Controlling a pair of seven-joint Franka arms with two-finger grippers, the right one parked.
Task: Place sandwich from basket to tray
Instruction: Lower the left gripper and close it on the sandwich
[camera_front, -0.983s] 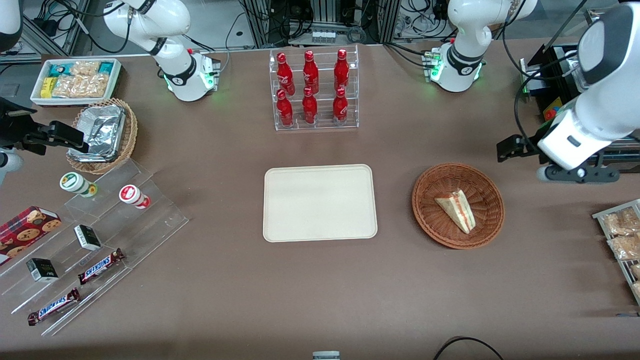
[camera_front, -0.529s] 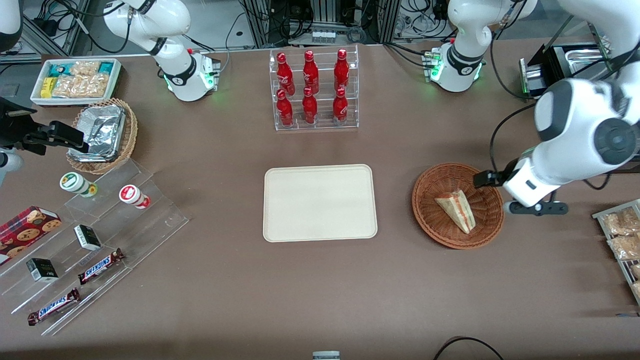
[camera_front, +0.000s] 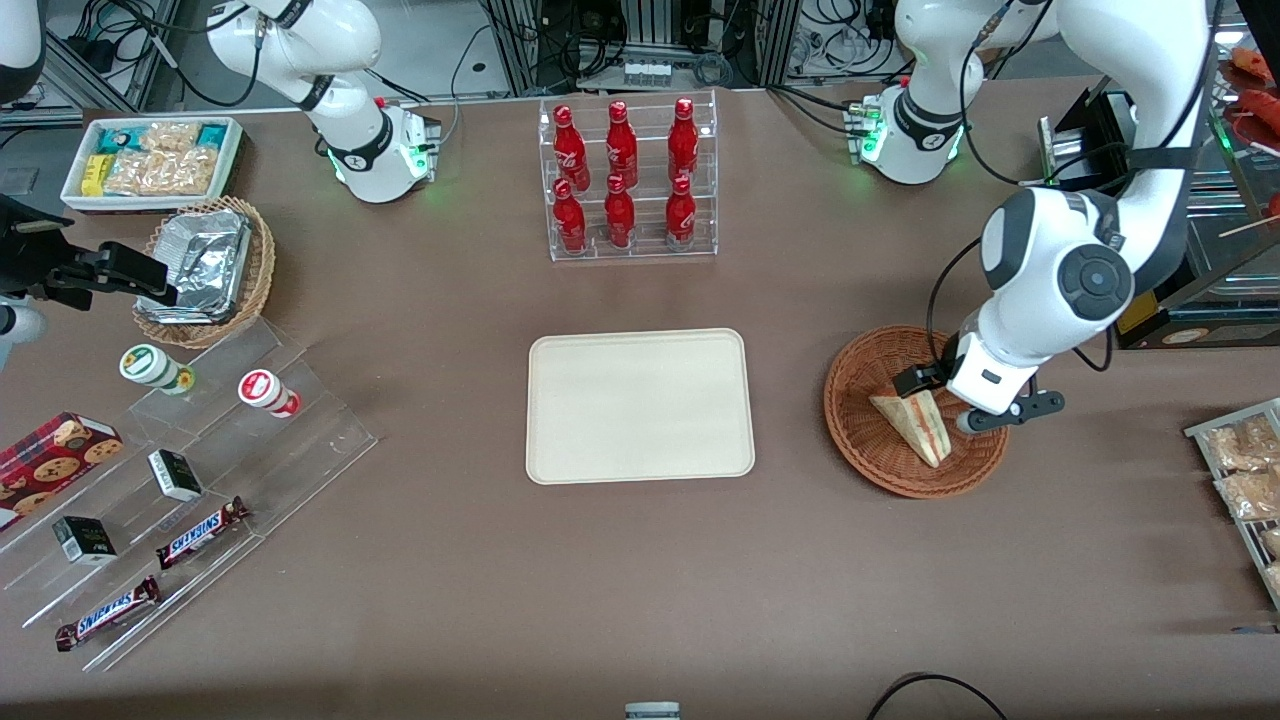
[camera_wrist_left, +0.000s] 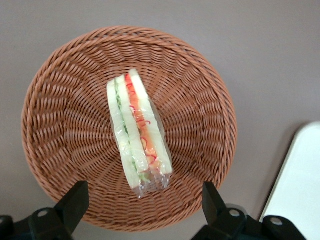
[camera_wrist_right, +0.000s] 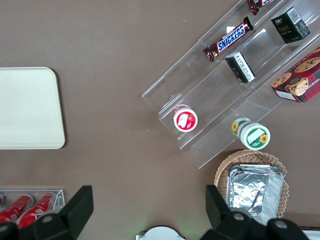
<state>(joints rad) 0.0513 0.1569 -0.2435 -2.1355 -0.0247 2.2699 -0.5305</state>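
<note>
The sandwich (camera_front: 912, 425), a clear-wrapped wedge with red and green filling, lies in the round reddish-brown basket (camera_front: 850, 440). The cream tray (camera_front: 640, 405) lies flat beside the basket, toward the parked arm's end, with nothing on it. My left gripper (camera_front: 968, 400) hangs over the basket, still well above the sandwich. In the left wrist view the gripper (camera_wrist_left: 144, 200) is open, its fingers (camera_wrist_left: 75, 200) spread wide on either side of the sandwich (camera_wrist_left: 137, 135), well apart from it. The basket (camera_wrist_left: 60, 125) and a tray corner (camera_wrist_left: 300, 185) show there too.
A clear rack of red bottles (camera_front: 628, 180) stands farther from the camera than the tray. A tan wicker basket with foil (camera_front: 205, 270), a white snack box (camera_front: 150, 160) and a stepped acrylic stand (camera_front: 180, 470) lie toward the parked arm's end. Snack packets (camera_front: 1245, 480) lie at the working arm's end.
My left arm has swung in from the working arm's end of the table and come down over the basket. The sandwich, basket and tray have not moved.
</note>
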